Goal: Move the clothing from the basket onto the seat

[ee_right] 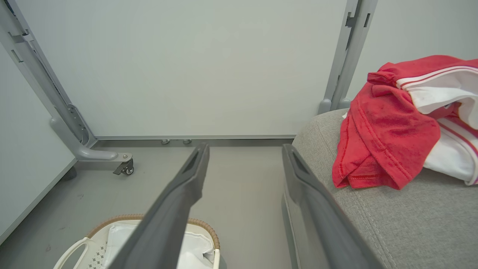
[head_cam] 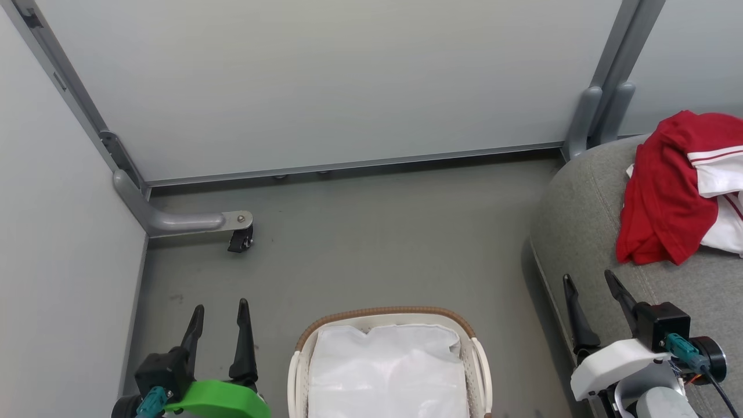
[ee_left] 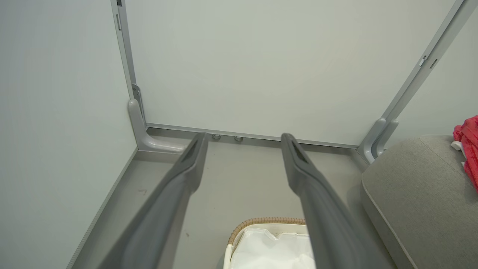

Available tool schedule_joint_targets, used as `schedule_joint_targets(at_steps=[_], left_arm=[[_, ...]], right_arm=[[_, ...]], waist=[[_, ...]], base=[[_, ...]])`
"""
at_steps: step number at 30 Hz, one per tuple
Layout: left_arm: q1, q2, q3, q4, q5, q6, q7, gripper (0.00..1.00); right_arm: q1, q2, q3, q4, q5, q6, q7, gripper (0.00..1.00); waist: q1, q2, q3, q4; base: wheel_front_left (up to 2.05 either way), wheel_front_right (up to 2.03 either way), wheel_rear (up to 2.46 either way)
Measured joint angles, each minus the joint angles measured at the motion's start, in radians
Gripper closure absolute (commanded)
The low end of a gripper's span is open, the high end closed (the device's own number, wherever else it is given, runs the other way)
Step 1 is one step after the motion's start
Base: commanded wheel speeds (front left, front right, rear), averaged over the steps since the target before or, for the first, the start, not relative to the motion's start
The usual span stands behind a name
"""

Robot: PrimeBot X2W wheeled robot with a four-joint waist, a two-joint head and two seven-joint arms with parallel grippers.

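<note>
The red and white clothing (head_cam: 673,191) lies in a heap on the grey seat (head_cam: 586,232) at the right; it also appears as clothing (ee_right: 392,123) on the seat (ee_right: 410,224) and clothing (ee_left: 468,149) at the seat (ee_left: 418,194) edge. The white basket (head_cam: 390,316) with a brown rim stands on the floor at the bottom centre, holding just its white liner (head_cam: 389,371). My left gripper (head_cam: 219,310) hangs open left of the basket, nothing between its fingers. My right gripper (head_cam: 589,280) is open and empty at the seat's front edge.
Pale partition walls (head_cam: 325,81) close off the back and left. A grey frame foot with a castor (head_cam: 241,239) sits on the floor at the left. Two grey posts (head_cam: 603,116) rise beside the seat. Grey floor (head_cam: 377,244) lies between basket and wall.
</note>
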Motion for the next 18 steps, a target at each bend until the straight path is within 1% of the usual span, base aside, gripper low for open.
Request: schedule_joint_targets(at_steps=[10,11,16,18], left_arm=[[0.0,0.0,-0.004,-0.002,-0.008,-0.005,0.0,0.0],[0.0,0.0,-0.005,0.003,-0.009,-0.005,0.0,1.0],[0.003,-0.001,-0.011,0.041,-0.013,-0.005,0.001,1.0],[0.003,-0.001,-0.007,0.042,-0.048,-0.006,0.012,1.0]], right_arm=[[0.0,0.0,0.003,0.004,0.013,0.0,0.0,0.0],[0.001,0.001,0.003,0.009,0.012,0.0,0.0,1.0],[0.022,0.012,0.002,0.049,0.016,0.0,0.006,1.0],[0.024,0.014,-0.002,0.053,0.053,0.0,0.021,1.0]], waist=[[0.0,0.0,0.003,0.003],[0.0,0.0,0.004,0.003],[0.0,0.0,0.004,0.003],[0.0,0.0,0.003,0.002]], base=[[0.0,0.0,0.0],[0.0,0.0,0.0],[0.0,0.0,0.0],[0.0,0.0,0.0]])
